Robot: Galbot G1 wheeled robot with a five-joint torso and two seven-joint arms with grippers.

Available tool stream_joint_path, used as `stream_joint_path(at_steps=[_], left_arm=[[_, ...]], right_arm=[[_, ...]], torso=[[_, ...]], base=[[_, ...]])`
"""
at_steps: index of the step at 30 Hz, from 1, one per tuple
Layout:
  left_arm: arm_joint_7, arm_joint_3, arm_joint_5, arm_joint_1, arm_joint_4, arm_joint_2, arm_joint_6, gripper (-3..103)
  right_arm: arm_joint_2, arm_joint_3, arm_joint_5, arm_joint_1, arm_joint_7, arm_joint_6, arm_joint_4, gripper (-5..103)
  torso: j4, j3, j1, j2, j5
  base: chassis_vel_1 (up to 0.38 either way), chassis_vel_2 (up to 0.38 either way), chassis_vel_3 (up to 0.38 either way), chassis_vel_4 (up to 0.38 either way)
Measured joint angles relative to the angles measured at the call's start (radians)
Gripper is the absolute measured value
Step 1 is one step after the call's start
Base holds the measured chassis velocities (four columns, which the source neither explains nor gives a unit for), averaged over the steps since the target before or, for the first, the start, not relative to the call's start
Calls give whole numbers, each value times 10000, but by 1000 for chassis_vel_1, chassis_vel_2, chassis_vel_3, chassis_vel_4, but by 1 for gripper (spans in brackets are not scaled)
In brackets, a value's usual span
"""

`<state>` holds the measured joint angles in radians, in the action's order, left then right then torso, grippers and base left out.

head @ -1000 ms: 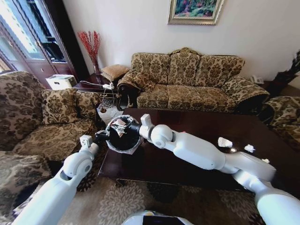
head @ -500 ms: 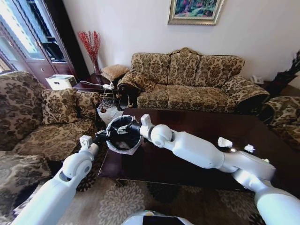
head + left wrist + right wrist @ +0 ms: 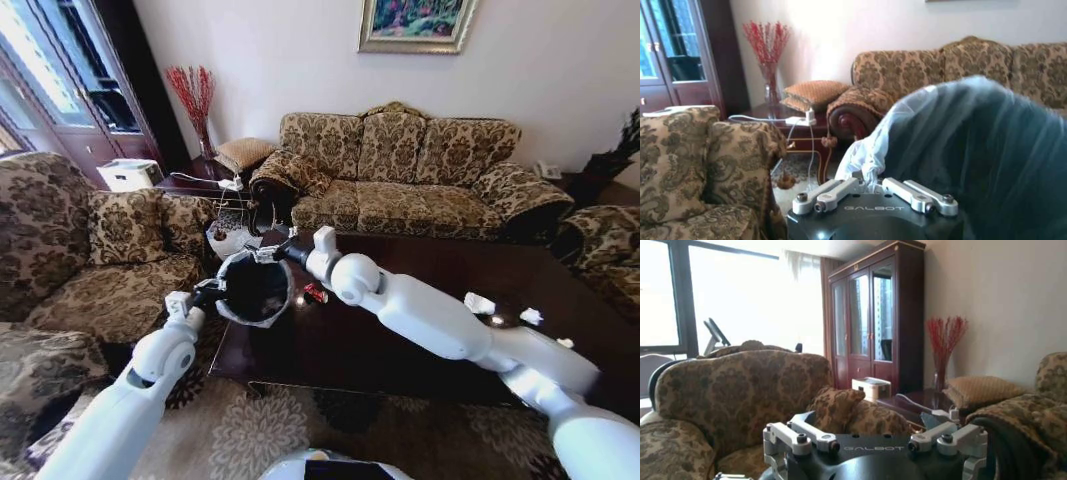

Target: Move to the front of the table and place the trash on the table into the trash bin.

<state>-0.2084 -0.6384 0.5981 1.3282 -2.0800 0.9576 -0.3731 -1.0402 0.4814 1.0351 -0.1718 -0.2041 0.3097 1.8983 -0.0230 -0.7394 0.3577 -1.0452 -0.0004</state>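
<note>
Head view: left arm reaches forward from lower left, elbow low, left gripper [image 3: 208, 293] at the near-left rim of the trash bin [image 3: 254, 288], jaws clenched on the bag-lined rim, bin held tilted with its dark mouth facing the camera, at the worktop's far-left corner. Left wrist view confirms: jaws pinched on the greyish bag [image 3: 873, 150] bunched at the rim, bin wall right beside them. Right arm stretches from lower right across the worktop [image 3: 400, 350], elbow raised, wrist bent toward the bin; right gripper [image 3: 272, 249] sits at the bin's far rim, above its mouth. Right wrist view shows its jaws spread apart, nothing between them. Trash on worktop: small red-and-white wrapper [image 3: 315, 293] just beside the bin near the left edge; white paper wads [image 3: 479, 303] and [image 3: 531, 317] toward the right edge, well apart from the bin.
</note>
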Motion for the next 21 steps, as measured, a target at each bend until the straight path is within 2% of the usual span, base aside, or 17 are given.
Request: stream_joint_path(at_steps=[2,4,12,14,15,17,21], left_arm=[[18,-78,-3,69,-2,41,18,0],[-1,-147,-12,127,-50,98,17,0],[-336,-584,-189,311,-216,358,-14,0],[-521,-969,-410,504,-295,575,-97,0],[-521,-969,-410,504,-295,575,-97,0],[-563,-1285,-767,765,-349,814,-86,0],[-574,-1482,-990,1071,-490,1092,-56,0]], right_arm=[[290,-585,17,-306,4,27,166,100],[525,-1062,17,-592,10,52,222,100],[1074,-2206,-427,-1952,-152,217,375,100],[1264,-2923,-1120,-3148,-163,269,476,100],[1264,-2923,-1120,-3148,-163,269,476,100],[1458,-3836,-1998,-4404,0,362,645,100],[1647,-4409,-2765,-5531,112,210,845,100]], torso=[[7,1,-2,0,5],[3,0,-1,0,5],[4,0,-1,0,4],[-3,0,-1,0,7],[-3,0,-1,0,7],[3,1,-1,0,7],[3,1,-2,0,7]], base=[[0,0,0,0],[0,0,0,0],[0,0,0,0],[0,0,0,0],[0,0,0,0],[0,0,0,0],[0,0,0,0]])
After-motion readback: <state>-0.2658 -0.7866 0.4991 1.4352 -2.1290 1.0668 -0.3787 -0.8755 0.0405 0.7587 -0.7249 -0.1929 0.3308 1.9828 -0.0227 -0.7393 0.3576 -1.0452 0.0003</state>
